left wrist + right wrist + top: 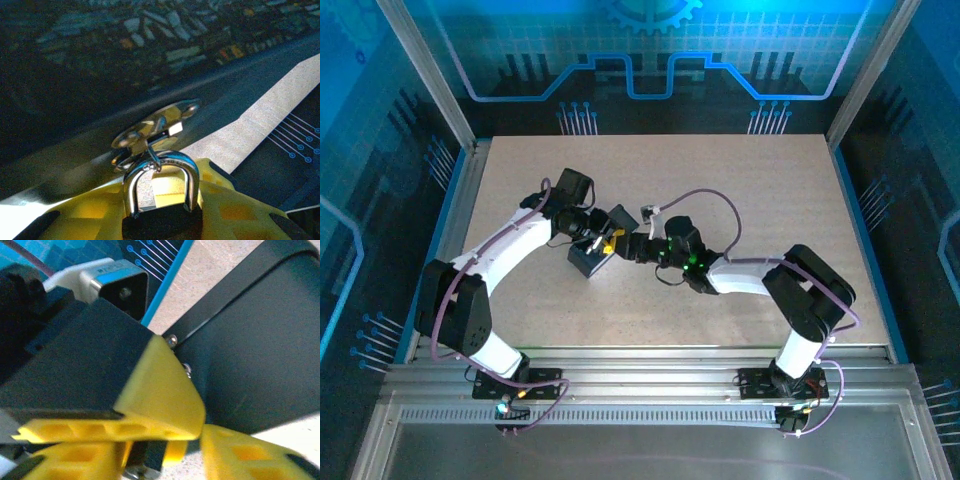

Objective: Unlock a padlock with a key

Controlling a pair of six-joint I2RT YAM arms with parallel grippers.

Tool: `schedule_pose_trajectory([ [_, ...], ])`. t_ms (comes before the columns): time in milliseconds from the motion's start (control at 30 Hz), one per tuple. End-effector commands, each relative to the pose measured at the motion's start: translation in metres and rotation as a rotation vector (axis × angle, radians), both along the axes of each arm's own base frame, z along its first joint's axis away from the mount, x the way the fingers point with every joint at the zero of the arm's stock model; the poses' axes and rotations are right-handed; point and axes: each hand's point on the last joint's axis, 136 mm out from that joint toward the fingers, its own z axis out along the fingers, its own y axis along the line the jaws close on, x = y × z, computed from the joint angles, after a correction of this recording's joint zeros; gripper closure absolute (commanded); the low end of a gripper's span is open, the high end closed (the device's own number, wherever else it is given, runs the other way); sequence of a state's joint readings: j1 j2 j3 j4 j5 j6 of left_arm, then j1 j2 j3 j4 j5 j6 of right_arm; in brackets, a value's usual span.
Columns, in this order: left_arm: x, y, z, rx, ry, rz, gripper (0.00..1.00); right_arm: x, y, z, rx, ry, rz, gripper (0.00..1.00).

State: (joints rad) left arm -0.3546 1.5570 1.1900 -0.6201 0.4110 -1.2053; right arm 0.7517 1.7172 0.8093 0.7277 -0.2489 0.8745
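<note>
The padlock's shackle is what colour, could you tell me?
The padlock has a shiny silver shackle; left wrist view shows it best.

The top camera looks steeply down on the whole bench (pixel 770 180) from its near side; both wrist cameras face its centre at very close range.
</note>
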Motion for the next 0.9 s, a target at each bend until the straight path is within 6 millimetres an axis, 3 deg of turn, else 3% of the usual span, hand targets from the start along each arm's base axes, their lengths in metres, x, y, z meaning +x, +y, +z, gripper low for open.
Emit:
schedule_pose_trajectory([
  [0,0.001,-0.009,0.026,-0.065,-0.062,-0.027,1.00,0.003,0.009,0.005,0.039,0.019,0.007,0.73],
  [33,0.003,-0.006,0.027,-0.050,-0.071,-0.027,1.00,0.003,0.007,0.004,0.037,0.025,0.005,0.78],
  [100,0.005,0.005,0.027,0.003,-0.089,-0.028,0.83,0.003,0.003,0.000,0.021,0.032,-0.001,0.84],
  [167,0.005,0.015,0.027,0.053,-0.103,-0.029,0.78,0.004,-0.002,-0.003,-0.008,0.029,-0.009,0.87],
  [333,0.007,0.029,0.031,0.057,-0.120,-0.001,0.53,0.009,-0.014,-0.004,-0.095,-0.004,-0.019,0.91],
  [633,0.008,0.060,0.050,0.091,-0.184,0.022,0.46,0.014,-0.023,0.002,-0.125,-0.020,-0.001,0.94],
  [700,0.010,0.071,0.056,0.166,-0.228,-0.007,0.46,0.010,-0.023,-0.001,-0.147,-0.025,0.025,0.95],
  [767,0.013,0.085,0.062,0.281,-0.284,-0.062,0.46,0.014,-0.020,0.009,-0.175,-0.059,0.046,0.95],
  [867,0.007,0.103,0.056,0.429,-0.314,-0.155,0.48,0.014,-0.023,0.005,-0.252,-0.073,0.068,0.96],
])
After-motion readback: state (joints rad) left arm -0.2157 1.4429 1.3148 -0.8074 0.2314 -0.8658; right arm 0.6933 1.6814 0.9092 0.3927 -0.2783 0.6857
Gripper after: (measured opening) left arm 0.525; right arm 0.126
